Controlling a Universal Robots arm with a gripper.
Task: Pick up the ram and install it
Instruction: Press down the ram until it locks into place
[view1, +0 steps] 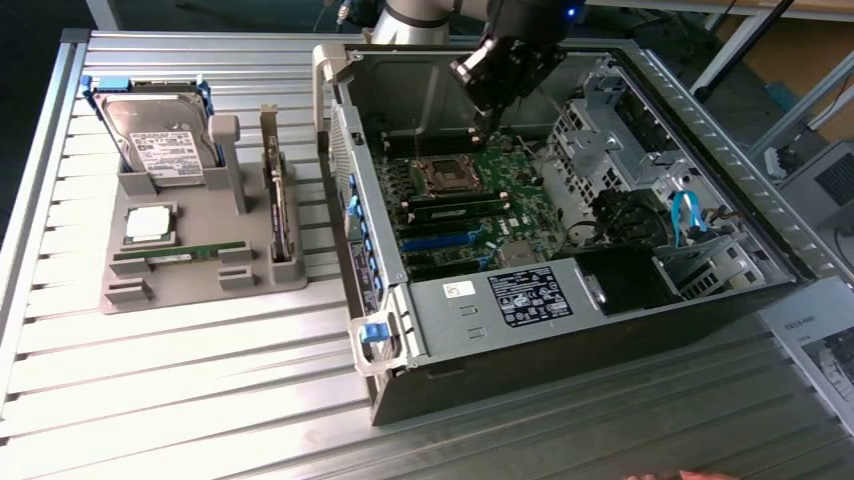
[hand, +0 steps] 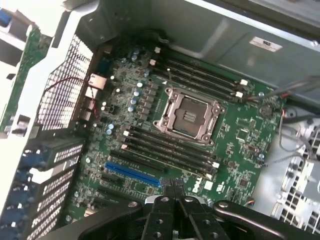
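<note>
The gripper (view1: 483, 128) is being held inside the open computer case (view1: 747, 300), above the motherboard (view1: 467, 200) near the case's far wall. In the wrist view its fingers (hand: 174, 192) are being kept pressed together, with nothing clamped between them, over the board's lower edge beside the blue expansion slot (hand: 132, 174).

One ram stick (view1: 180, 254) is being kept in the grey holder tray (view1: 200, 290) on the slatted table (view1: 160, 400), well apart from the gripper, at the exterior view's left. It is lying on its long edge in a slot at the tray's near side, just in front of the silver processor chip (view1: 148, 223). A hard drive (view1: 163, 148) is being held upright at the tray's far end, and a dark expansion card (view1: 278, 200) is standing along the tray's side nearest the case.

On the motherboard, the empty processor socket (hand: 190, 116) is being flanked by two banks of memory slots (hand: 170, 150). Whether a stick is already seated in any of them cannot be told.
</note>
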